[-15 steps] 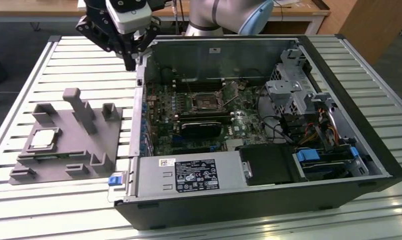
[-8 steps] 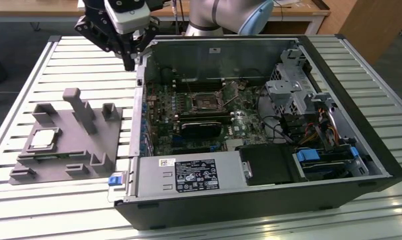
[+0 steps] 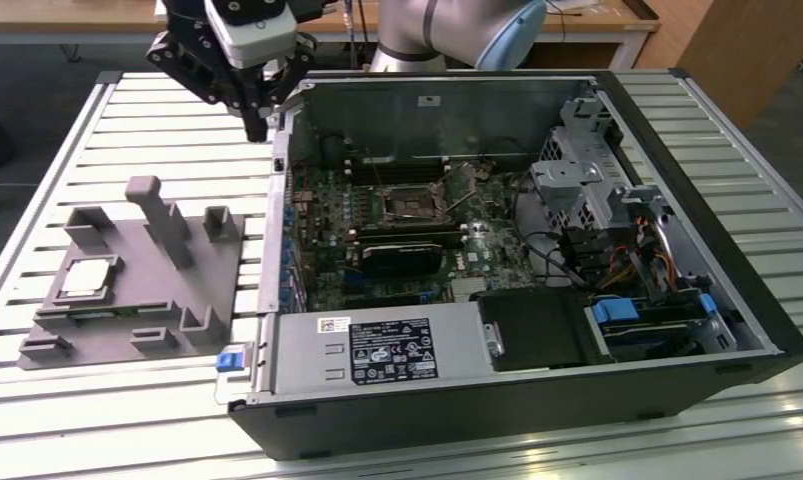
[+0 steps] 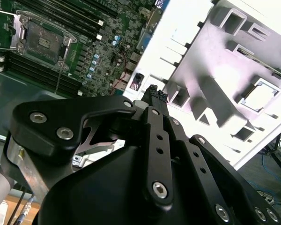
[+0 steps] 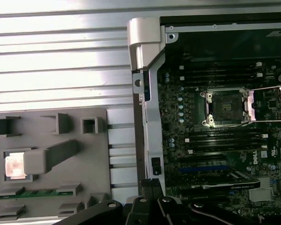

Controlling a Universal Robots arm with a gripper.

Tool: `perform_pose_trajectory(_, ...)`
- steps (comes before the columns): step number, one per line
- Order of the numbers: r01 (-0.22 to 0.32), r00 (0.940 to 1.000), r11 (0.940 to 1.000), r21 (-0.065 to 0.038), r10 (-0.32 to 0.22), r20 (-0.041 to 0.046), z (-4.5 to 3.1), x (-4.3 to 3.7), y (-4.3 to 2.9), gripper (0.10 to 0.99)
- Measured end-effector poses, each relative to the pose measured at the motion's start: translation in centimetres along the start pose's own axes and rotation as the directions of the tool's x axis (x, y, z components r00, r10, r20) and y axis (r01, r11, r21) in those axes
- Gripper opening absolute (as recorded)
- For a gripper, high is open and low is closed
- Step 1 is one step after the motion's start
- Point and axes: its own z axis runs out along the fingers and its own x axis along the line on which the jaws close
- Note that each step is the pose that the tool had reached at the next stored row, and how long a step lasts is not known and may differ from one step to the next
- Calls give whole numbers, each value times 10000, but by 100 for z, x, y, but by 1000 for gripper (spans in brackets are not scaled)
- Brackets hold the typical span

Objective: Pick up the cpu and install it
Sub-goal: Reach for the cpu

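One cpu (image 3: 88, 278) is seen seated in the fixture (image 3: 141, 300) at nine o'clock of the exterior view, well apart from the gripper (image 3: 256, 135). The gripper is held at eleven o'clock, just beside the case (image 3: 508, 420) wall, its jaws seen together, empty.

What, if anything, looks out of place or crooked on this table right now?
Nothing stands out. The cpu lies flat in its recess in the grey fixture. The motherboard socket is empty, its metal frame swung open. The pincer hangs shut beside a wall of the computer case, holding nothing.
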Motion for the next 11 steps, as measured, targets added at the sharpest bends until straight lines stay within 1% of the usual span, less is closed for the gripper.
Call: perform_pose_trajectory(11, 0, 10000, 10000, 0, 0, 0, 0, 25, -2, 106)
